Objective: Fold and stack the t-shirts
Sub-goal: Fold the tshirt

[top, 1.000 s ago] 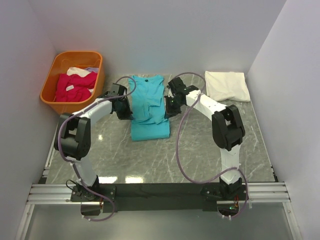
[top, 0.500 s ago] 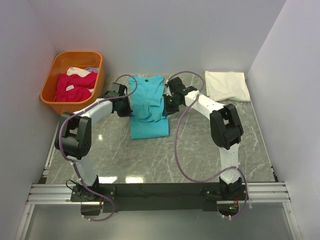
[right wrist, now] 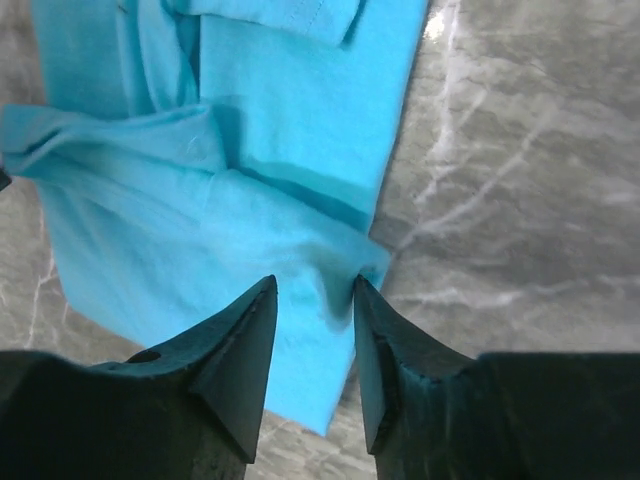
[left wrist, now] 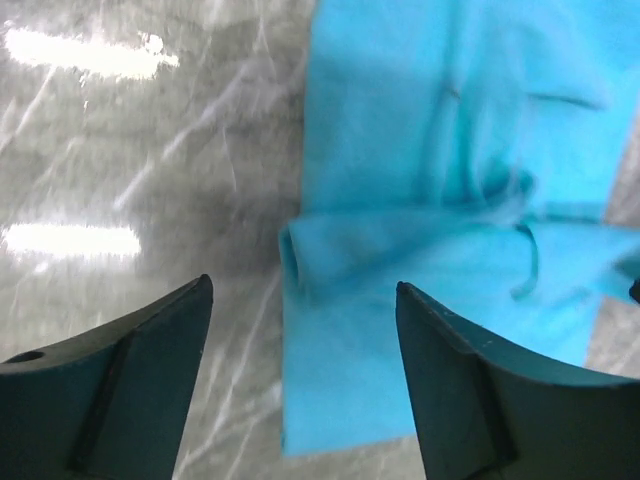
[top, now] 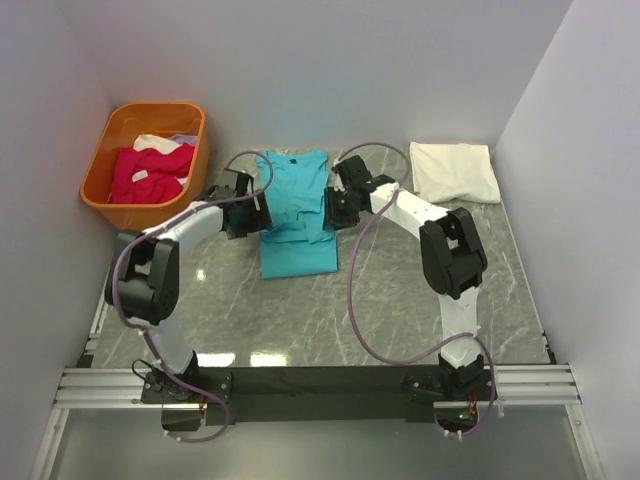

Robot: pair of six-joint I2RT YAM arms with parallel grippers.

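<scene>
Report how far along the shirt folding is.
Done: the white shirt looks folded at the far right. In hand: the teal shirt is partly folded on the table, with a rumpled fold across its middle. The left gripper and right gripper stand open at its sides, holding nothing. Left: finish it, stack it, then do the magenta shirts in the basket.

The teal shirt (top: 296,215) lies lengthwise at the middle of the worktop (top: 400,300) — sides folded in to a narrow strip, collar and dark neck label (top: 295,160) at the far end, a rumpled crosswise ridge over its middle. The white shirt (top: 455,172) lies folded in the far right corner. Pink shirts (top: 148,175) lie bunched in the basket (top: 110,135) — far left.
</scene>
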